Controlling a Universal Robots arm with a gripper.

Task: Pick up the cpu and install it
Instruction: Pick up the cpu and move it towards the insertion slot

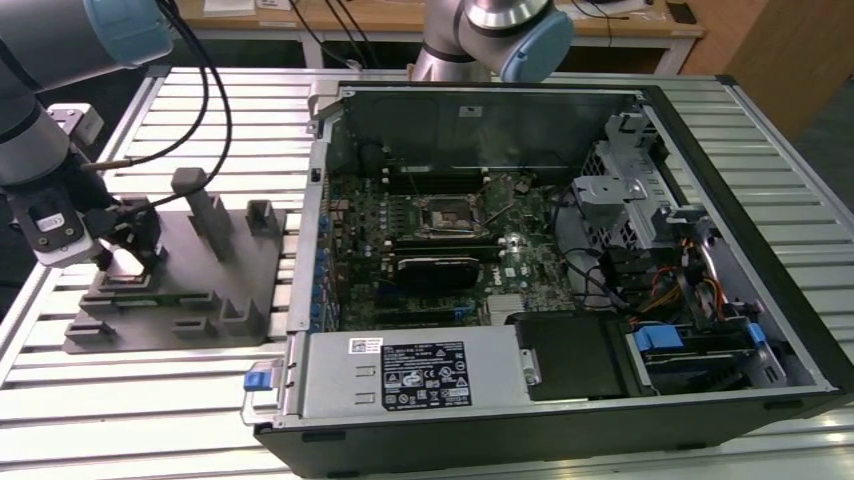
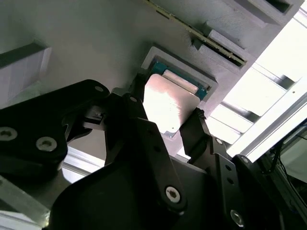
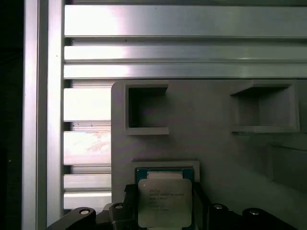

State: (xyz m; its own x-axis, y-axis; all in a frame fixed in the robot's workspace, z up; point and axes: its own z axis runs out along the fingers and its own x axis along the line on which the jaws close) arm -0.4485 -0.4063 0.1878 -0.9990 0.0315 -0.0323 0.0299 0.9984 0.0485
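Jaws closed in on the cpu [image 2: 168,103]: in both wrist views I see the gripper [image 2: 168,125] with one black finger [image 2: 136,111] against each of two opposite edges of the chip and nothing else between them. How hard they press I cannot tell. The cpu's pale silver top faces up and it sits in a shallow square recess of the grey fixture [image 2: 96,48], with a thin teal-green border showing at the far edge of the recess. In the first wrist view the cpu [image 3: 164,199] lies between the gripper [image 3: 164,213] fingers at the near edge of the fixture [image 3: 216,143], with two empty square pockets moulded into the block beyond it and the slatted aluminium worktop [image 3: 168,21] beyond those. In the exterior view, starting at that view's left, the arm [image 1: 40,150] reaches down so that the gripper [image 1: 123,262] is at the left part of the fixture [image 1: 174,330], beside its upright blocks. The fixture rests flat on the worktop [image 1: 160,400]. Just beside it, toward the exterior view's right, lies the open computer case [image 1: 787,310], side panel off. Inside it I note the motherboard [image 1: 441,240] with the square processor socket [image 1: 447,212] near its middle, well apart from the cpu. The power supply [image 1: 400,375] occupies the near corner of the case.
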